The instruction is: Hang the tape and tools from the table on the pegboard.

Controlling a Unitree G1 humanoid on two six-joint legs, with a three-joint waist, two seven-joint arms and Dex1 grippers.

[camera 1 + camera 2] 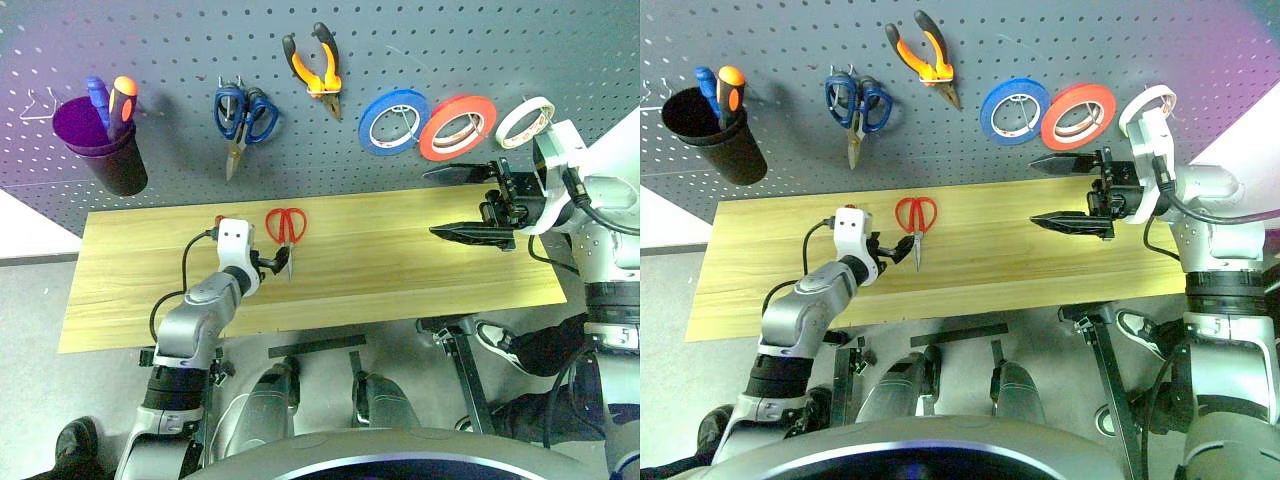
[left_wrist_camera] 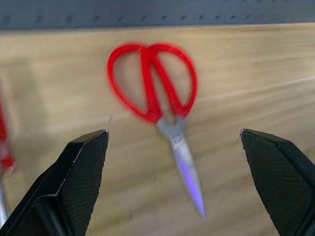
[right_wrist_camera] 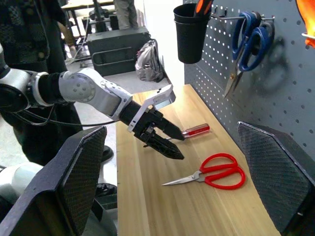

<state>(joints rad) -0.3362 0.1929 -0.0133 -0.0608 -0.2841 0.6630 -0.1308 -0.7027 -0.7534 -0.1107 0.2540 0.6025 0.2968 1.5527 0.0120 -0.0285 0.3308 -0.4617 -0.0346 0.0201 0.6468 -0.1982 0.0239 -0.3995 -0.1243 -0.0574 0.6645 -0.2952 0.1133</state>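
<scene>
Our left claw [image 2: 172, 187], jaws wide and empty, points at the red-handled scissors [image 2: 157, 105] flat on the worktop [image 1: 400, 270]; blade toward us, handles toward the pegboard [image 1: 400, 40]; right claw [image 1: 470, 205] well apart.

Light wooden table [image 1: 420, 270] bears red-handled scissors [image 1: 286, 228] and, seemingly, a red-handled screwdriver [image 3: 196, 131].

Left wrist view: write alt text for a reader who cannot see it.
Red-handled steel scissors lie flat on the light wooden plank table, blades pointing toward the camera. The left claw is open, its two black fingers spread either side of the blades, not touching them.
</scene>
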